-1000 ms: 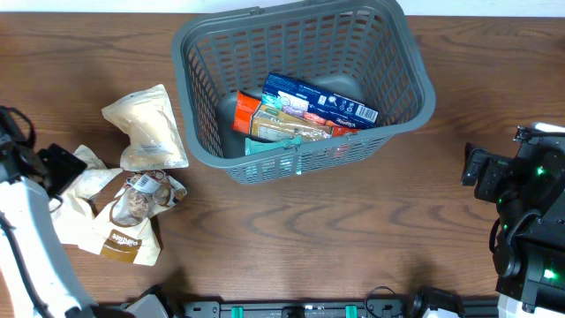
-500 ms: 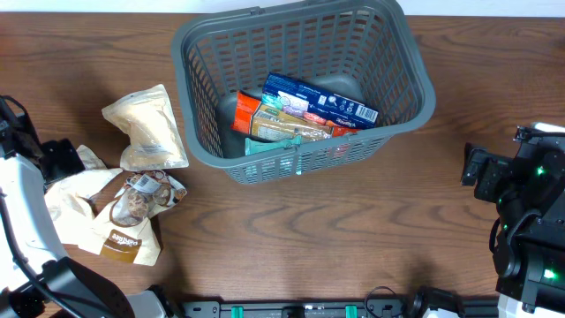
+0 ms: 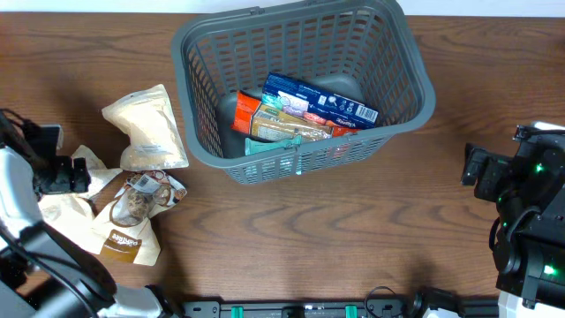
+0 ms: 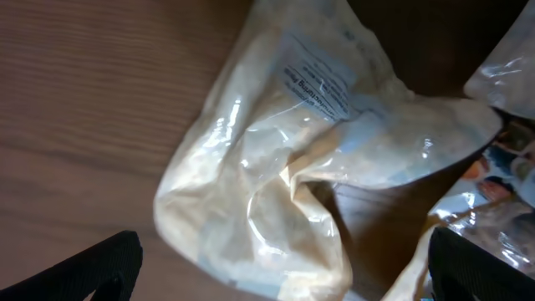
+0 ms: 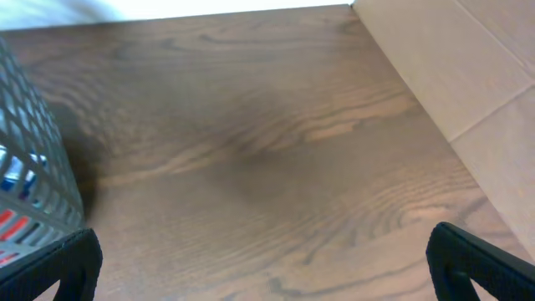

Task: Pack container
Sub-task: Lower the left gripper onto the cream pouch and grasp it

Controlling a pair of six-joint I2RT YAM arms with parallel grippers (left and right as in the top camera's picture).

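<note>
The dark grey slatted container [image 3: 205, 115] stands at the table's back middle. It holds a blue pack [image 3: 318, 99] and an orange pack [image 3: 265, 115]. Its corner shows in the right wrist view [image 5: 29, 176]. Several snack packs lie left of it: a pale bag [image 3: 148, 124], a crumpled pale bag and a nut pouch [image 3: 141, 196] with a brown-and-white label [image 3: 119, 238]. My left gripper [image 3: 66, 174] is open and empty just above a crumpled pale bag [image 4: 292, 167], its fingers [image 4: 284, 272] either side of it. My right gripper [image 3: 477, 177] is open and empty [image 5: 267, 267] over bare wood, far right of the container.
The wooden table [image 3: 353, 238] runs between the container and the right arm. A pale wall or floor edge [image 5: 468, 75] lies beyond the table's right side. The nut pouch's edge [image 4: 510, 167] shows at the right of the left wrist view.
My left arm has shifted and its gripper has moved a little right and forward, onto the crumpled pale bag. The right arm and the packs have not moved.
</note>
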